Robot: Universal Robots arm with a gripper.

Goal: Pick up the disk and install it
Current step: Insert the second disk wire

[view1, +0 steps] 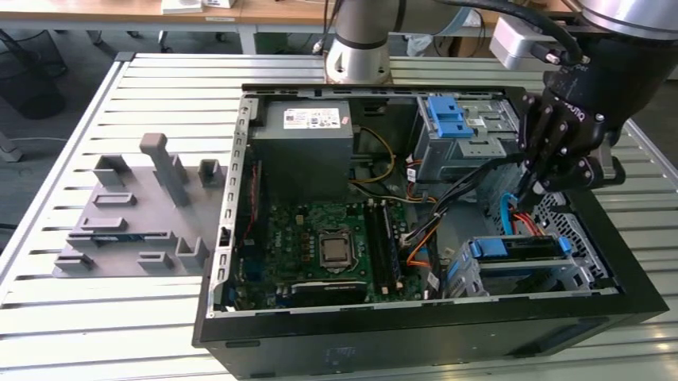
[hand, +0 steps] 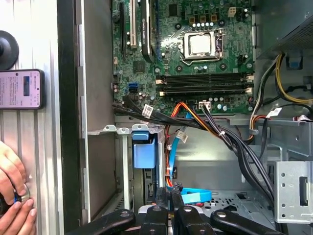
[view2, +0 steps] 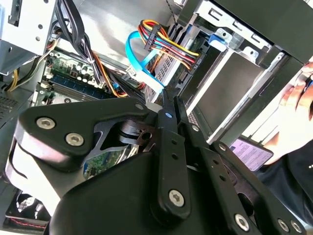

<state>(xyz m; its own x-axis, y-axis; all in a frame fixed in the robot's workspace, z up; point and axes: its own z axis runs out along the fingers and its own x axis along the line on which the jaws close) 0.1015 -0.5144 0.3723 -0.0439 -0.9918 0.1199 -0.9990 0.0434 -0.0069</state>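
- Gripper [view1: 533, 189]: I see it at the right of the exterior view, pointing down into the open computer case [view1: 228, 238]. In both wrist views its fingers [hand: 161, 215] are drawn together, and I see nothing clamped between them. The tips hang just beside a light-blue flat cable [hand: 195, 197].
- The disk [view1: 516, 248]: it lies at the lower right of the exterior view, inside the metal drive cage [view1: 577, 274] at the case's front corner. Its blue carrier frame runs round its edge. In the first wrist view I see the light-blue flat cable at lower centre, close above the fingertips. I judge the disk to be resting in or on its bay; I cannot tell whether it is fully seated.
- Handling, as I judge it: the disk is a stiff, dense slab, moderately heavy for its size. Its metal faces are smooth and likely slippery, and it is sensitive to knocks. The plastic frame on the long edges is the better hold, away from the label face and the connector end.
- Obstructions: bundled black, orange and yellow cables [hand: 230, 142] cross between the motherboard [hand: 195, 49] and the cage.
- Surroundings: a grey moulded fixture [view1: 138, 214] sits on the slatted surface [view1: 106, 317] at the left of the exterior view. A person's hand [hand: 12, 196] rests at the lower left of the first wrist view.
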